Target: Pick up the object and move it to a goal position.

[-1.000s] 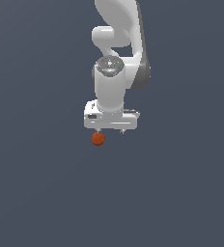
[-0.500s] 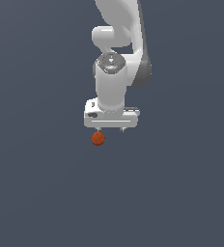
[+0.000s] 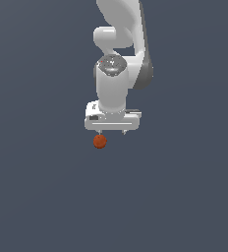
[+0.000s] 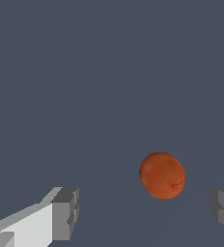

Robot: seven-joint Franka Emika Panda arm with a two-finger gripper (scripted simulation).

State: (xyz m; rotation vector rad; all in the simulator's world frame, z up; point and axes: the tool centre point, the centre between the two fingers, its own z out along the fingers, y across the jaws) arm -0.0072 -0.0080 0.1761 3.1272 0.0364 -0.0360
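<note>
The object is a small orange-red ball [image 3: 99,141] lying on the dark grey floor. My white gripper [image 3: 113,133] hangs just above it, pointing down. The ball sits under the finger on the exterior view's left, not under the middle of the bar. In the wrist view the ball [image 4: 162,175] shows between the two grey fingertips [image 4: 65,213], nearer to the right fingertip [image 4: 223,210] and beyond both. The gripper [image 4: 144,213] is open and nothing is between its fingers.
The white arm [image 3: 120,59] rises from the gripper toward the top of the exterior view. A plain dark grey floor [image 3: 47,197] lies all around.
The wrist has shifted only very slightly above the ball. The ball has not moved and the fingers remain apart.
</note>
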